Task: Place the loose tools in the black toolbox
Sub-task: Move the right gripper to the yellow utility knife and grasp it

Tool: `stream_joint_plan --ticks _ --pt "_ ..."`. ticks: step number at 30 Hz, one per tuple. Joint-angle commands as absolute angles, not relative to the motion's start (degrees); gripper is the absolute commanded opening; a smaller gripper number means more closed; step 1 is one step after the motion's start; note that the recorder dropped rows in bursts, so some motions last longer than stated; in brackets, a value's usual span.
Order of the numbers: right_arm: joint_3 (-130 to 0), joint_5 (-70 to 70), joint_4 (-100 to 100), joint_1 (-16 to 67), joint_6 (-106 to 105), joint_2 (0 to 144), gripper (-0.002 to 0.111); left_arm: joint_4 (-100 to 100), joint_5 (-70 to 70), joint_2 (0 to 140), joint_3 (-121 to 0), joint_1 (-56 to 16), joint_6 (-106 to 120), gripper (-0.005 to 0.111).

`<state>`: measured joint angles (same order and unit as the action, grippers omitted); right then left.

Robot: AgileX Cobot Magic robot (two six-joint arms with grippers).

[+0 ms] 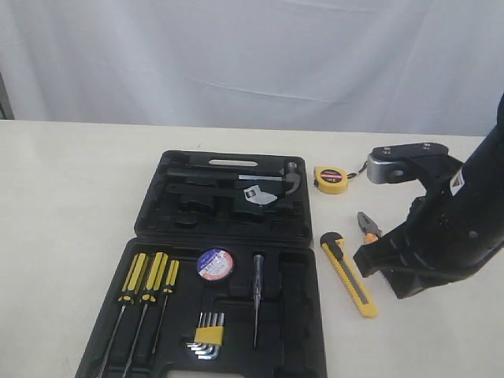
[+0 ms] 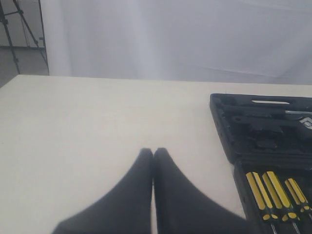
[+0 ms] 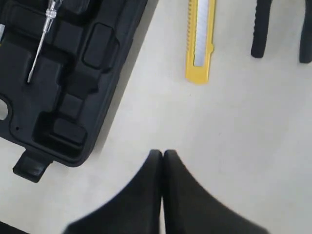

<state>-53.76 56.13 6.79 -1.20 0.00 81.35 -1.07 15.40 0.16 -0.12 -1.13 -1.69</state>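
The black toolbox (image 1: 303,236) lies open in two halves. A dark tape roll (image 1: 214,264) with a white-blue label sits in a recess of the near half. On the table to its right are the yellow tape measure (image 1: 331,179), the yellow-black utility knife (image 1: 349,274) and the pliers (image 1: 368,225), partly hidden behind my right arm. My right gripper (image 1: 364,261) hangs shut and empty above the table beside the knife. The right wrist view shows it (image 3: 162,153) short of the knife (image 3: 200,39), with the pliers' handles (image 3: 258,34) and the toolbox (image 3: 87,73) nearby. My left gripper (image 2: 153,151) is shut and empty, left of the toolbox (image 2: 229,131).
Yellow-handled screwdrivers (image 1: 146,276), a hex key set (image 1: 209,335), a slim tester screwdriver (image 1: 257,299) and a hammer (image 1: 268,179) lie in toolbox recesses. A white curtain (image 1: 252,55) backs the table. Bare table stretches left of the case.
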Motion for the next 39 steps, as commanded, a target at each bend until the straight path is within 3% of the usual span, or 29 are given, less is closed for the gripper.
stream_joint_plan --ticks 1,18,32,35,39 --pt "-52.4 54.2 8.3 -1.6 -0.9 80.9 0.000 -1.2 15.4 0.0 0.0 -1.2 -1.7 0.000" --pt "-52.8 52.0 11.6 -1.6 1.7 81.1 0.000 -1.2 15.4 0.0 0.0 -1.2 -1.7 0.000" --pt "-76.3 57.3 1.0 -2.5 1.9 104.5 0.001 -1.2 15.4 0.0 0.0 -1.2 -1.7 0.000" --pt "-76.4 57.1 1.2 -2.5 1.2 108.1 0.013 -1.2 15.4 0.0 0.0 -1.2 -1.7 0.000" --pt "-76.4 55.3 1.2 -2.5 1.2 112.2 0.040 -1.2 15.4 0.0 0.0 -1.2 -1.7 0.000"
